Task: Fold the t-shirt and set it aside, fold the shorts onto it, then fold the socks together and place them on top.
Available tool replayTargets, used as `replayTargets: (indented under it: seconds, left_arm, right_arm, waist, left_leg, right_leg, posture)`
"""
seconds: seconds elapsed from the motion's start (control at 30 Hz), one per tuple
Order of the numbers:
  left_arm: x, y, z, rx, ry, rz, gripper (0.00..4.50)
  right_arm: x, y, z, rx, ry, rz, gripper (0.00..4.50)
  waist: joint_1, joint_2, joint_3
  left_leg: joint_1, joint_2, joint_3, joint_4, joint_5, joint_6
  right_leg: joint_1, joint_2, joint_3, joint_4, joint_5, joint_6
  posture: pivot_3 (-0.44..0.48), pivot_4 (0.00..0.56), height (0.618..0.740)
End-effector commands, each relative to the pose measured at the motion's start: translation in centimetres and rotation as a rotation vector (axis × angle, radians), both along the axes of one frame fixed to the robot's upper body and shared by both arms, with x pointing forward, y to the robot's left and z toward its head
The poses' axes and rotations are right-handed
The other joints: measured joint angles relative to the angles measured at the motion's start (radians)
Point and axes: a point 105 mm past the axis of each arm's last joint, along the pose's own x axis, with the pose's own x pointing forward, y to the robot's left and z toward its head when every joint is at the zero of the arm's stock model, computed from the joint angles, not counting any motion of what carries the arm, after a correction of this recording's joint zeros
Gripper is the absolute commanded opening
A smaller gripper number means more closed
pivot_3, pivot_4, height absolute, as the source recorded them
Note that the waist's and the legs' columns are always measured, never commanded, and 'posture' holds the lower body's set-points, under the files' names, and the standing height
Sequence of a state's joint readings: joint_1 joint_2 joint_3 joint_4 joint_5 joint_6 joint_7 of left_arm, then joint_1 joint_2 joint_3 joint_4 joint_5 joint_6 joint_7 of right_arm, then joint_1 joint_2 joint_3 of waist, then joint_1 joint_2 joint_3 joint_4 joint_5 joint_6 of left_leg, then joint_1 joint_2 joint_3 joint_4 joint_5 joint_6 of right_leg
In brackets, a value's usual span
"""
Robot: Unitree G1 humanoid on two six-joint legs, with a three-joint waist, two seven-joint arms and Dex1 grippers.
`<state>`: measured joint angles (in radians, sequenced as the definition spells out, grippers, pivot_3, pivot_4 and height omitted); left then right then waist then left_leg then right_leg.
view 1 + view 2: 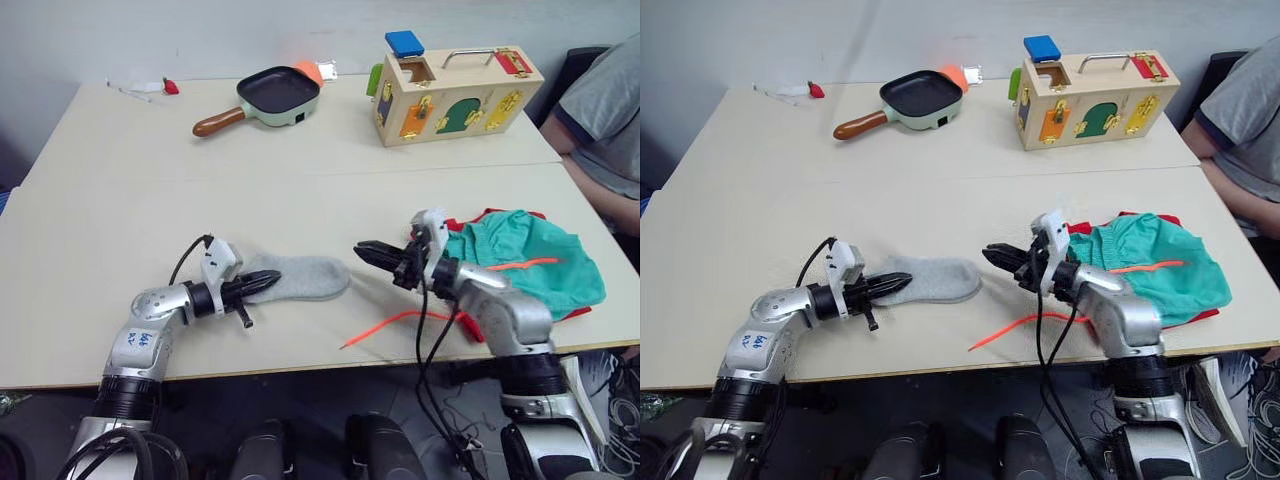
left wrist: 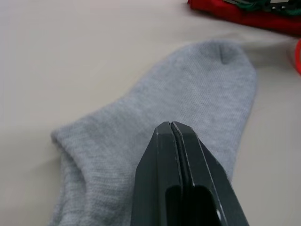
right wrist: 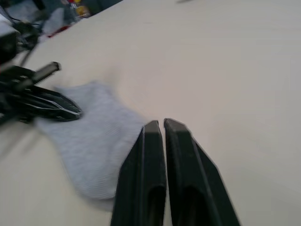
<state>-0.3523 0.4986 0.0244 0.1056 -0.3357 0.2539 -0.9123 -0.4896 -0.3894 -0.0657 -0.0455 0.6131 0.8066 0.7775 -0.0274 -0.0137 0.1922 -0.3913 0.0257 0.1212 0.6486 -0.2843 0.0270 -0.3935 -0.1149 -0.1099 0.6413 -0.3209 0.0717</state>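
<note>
Grey socks (image 1: 305,278): flat on table (image 1: 120,210). L gripper (image 1: 262,284): fingers pressed together, tips over socks' cuff end. R gripper (image 1: 366,251): fingers nearly together, holding nothing, near socks' toes. Teal shorts (image 1: 530,262) atop red t-shirt (image 1: 487,216), beside R arm.

Wide bare stretch of table (image 1: 120,220) across the middle and left, open to a gripper from either side. Far edge taken up by a frying pan (image 1: 268,98) at centre and a wooden latch box (image 1: 455,95) to the right. Near centre, grey socks (image 1: 305,277) flat on the top, with the left gripper (image 1: 262,283) over their left end and the right gripper (image 1: 362,249) just right of them; narrow bare gap between. Near right blocked by teal shorts (image 1: 525,262) heaped on the red t-shirt (image 1: 498,214), orange drawstring (image 1: 392,323) trailing leftward. Person's sleeve (image 1: 600,110) at far right.
</note>
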Motion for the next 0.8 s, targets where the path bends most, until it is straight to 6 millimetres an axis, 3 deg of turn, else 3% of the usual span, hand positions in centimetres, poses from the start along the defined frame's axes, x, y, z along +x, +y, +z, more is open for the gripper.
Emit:
replayTargets:
  seconds: [0.03,0.13,0.23,0.43,0.53,0.6,0.73,0.8]
  left_arm:
    - [0.4,-0.1,1.5,-0.012,-0.067,-0.042,0.0]
    - [0.8,0.0,1.0,0.053,-0.076,-0.059,0.0]
    - [1.1,0.0,0.1,0.101,-0.071,-0.061,0.0]
    - [1.2,-0.1,-0.5,0.109,-0.058,-0.067,0.0]
    - [1.1,-0.1,-0.9,0.109,-0.038,-0.067,0.0]
    - [1.0,-0.1,-1.1,0.111,-0.031,-0.065,0.0]
    - [0.7,-0.2,-1.4,0.113,-0.009,-0.064,0.0]
    - [0.3,-0.7,-1.4,0.107,-0.001,-0.084,0.0]
  right_arm:
    - [-1.2,0.0,-0.5,-0.091,0.197,0.017,1.93]
    - [-1.9,0.9,-0.8,-0.069,0.354,0.052,3.01]
    - [-1.8,1.5,-2.1,-0.103,0.441,0.02,3.01]
    - [-0.9,4.7,-2.3,-0.027,0.522,0.018,3.01]
    - [-0.3,5.6,-2.4,-0.004,0.539,-0.005,2.39]
    - [0.1,5.8,-2.2,0.015,0.535,-0.019,1.75]
    - [0.1,4.8,-2.1,0.002,0.536,-0.03,0.25]
    - [0.0,3.8,-2.0,-0.02,0.532,-0.042,0.03]
  waist:
    - [0.0,0.0,0.0]
    - [-0.002,0.0,0.0]
    - [-0.003,0.0,0.0]
    - [-0.004,0.0,0.0]
    - [-0.003,0.0,0.0]
    - [-0.002,0.0,0.0]
    - [-0.003,0.0,0.0]
    - [-0.002,0.0,0.0]
  left_leg:
    - [0.0,0.0,0.0,0.0,0.0,0.0]
    - [0.0,0.0,0.0,0.0,0.0,0.0]
    - [-0.001,0.0,0.0,-0.002,0.0,0.0]
    - [-0.007,-0.001,0.001,0.001,0.0,0.001]
    - [-0.007,-0.001,0.001,0.0,0.0,0.001]
    - [-0.007,-0.001,0.001,0.0,0.0,0.001]
    - [-0.009,-0.001,0.0,0.001,0.0,0.002]
    - [-0.009,-0.001,0.0,0.001,0.0,0.002]
  right_leg:
    - [0.0,0.0,0.0,0.0,0.0,0.0]
    - [0.0,-0.001,0.0,-0.001,0.0,0.0]
    - [-0.001,0.0,0.0,-0.001,0.0,0.0]
    - [-0.005,0.0,-0.001,0.002,0.0,0.0]
    - [-0.005,0.0,-0.001,0.002,0.0,0.0]
    - [-0.005,0.0,-0.001,0.002,0.0,0.0]
    - [-0.005,0.0,-0.002,0.001,0.001,0.001]
    - [-0.005,0.0,-0.001,0.002,0.001,0.001]
  posture:
    - [0.0,0.15,0.74]
    - [0.0,0.15,0.74]
    - [0.0,0.15,0.74]
    - [0.0,0.15,0.74]
    - [0.0,0.15,0.74]
    - [0.0,0.15,0.74]
    - [0.0,0.15,0.74]
    - [0.0,0.15,0.74]
